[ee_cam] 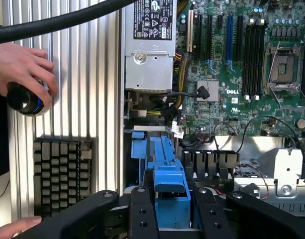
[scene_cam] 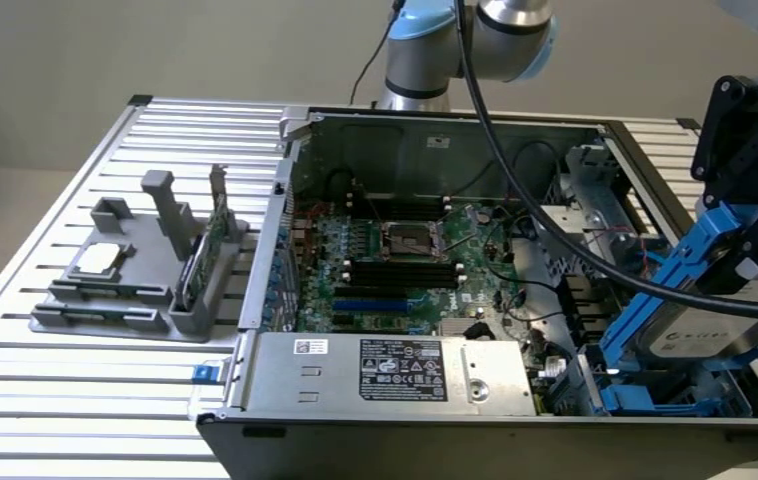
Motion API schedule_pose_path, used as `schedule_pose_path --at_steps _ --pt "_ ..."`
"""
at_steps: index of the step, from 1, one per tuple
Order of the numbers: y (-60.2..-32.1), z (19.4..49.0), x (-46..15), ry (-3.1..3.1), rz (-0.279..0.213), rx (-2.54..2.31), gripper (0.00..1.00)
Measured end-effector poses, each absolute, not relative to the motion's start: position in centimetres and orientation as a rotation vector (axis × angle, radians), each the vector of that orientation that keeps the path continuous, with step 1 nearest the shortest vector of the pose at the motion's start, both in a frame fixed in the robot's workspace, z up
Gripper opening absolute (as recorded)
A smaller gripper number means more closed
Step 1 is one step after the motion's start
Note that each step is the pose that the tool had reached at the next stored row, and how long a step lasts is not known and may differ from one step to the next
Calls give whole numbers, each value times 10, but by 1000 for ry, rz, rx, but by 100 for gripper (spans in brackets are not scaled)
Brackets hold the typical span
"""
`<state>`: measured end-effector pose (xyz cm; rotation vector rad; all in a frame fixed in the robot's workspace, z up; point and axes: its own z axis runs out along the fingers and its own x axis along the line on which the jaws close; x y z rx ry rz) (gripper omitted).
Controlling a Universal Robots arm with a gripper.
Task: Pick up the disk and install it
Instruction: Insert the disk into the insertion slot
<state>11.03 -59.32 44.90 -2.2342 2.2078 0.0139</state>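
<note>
The disk (scene_cam: 706, 330) is a silver-grey drive in a blue carrier (scene_cam: 679, 262). It hangs tilted over the front corner of the open computer case, at the exterior view's right. My gripper (scene_cam: 750, 272) is shut on it from above. In the wrist view the black fingers (ee_cam: 142, 209) clamp the blue carrier (ee_cam: 167, 169) from both sides. Just below the disk is a blue plastic drive bay (scene_cam: 659, 398), seen past the carrier in the wrist view as the blue bay (ee_cam: 138, 144).
The case holds a motherboard (scene_cam: 393, 250), a power supply (scene_cam: 393, 368) and a metal cage (ee_cam: 286, 164). A thick black cable (scene_cam: 539, 190) hangs across it. A grey fixture (scene_cam: 139, 290) holds a chip (scene_cam: 96, 260) and a green card (scene_cam: 212, 240). A hand (ee_cam: 23, 64) grips a black knob (ee_cam: 23, 99).
</note>
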Motion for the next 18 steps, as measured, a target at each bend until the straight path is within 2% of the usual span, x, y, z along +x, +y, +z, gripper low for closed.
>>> schedule_pose_path --at_steps 18 --pt "-593 447 105 2228 14 -2214 33"
